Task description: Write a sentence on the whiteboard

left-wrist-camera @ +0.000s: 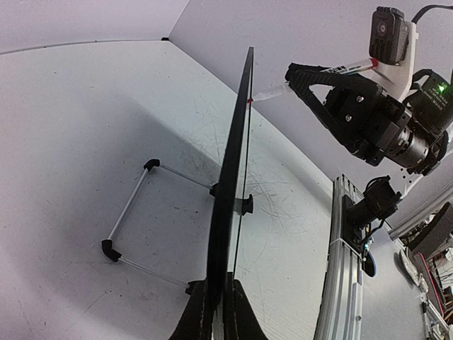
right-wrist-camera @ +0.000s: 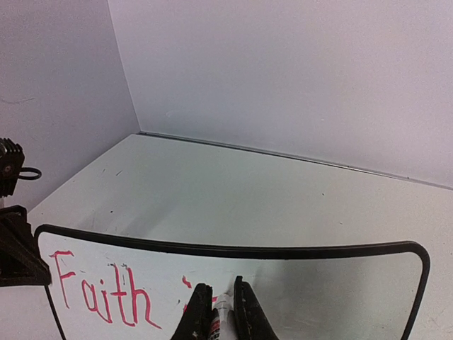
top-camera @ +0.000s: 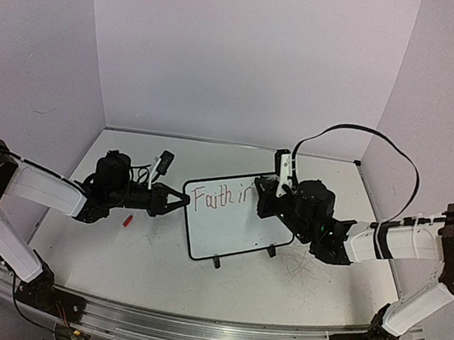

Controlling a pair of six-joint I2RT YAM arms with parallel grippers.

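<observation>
R tool (right-wrist-camera: pixel 221 289) w/ marker (right-wrist-camera: pixel 221 313), tip on whiteboard (right-wrist-camera: pixel 325 287)

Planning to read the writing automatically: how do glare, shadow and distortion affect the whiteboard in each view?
Top external: whiteboard evenly lit, no hard glare, red letters legible; left wrist: seen edge-on, writing unreadable, soft shadow on the table; right wrist: lens bows the frame, letters sharp, marker cropped low.

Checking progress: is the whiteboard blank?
No, the whiteboard carries red lettering, "Faith" and the start of another word.
</observation>
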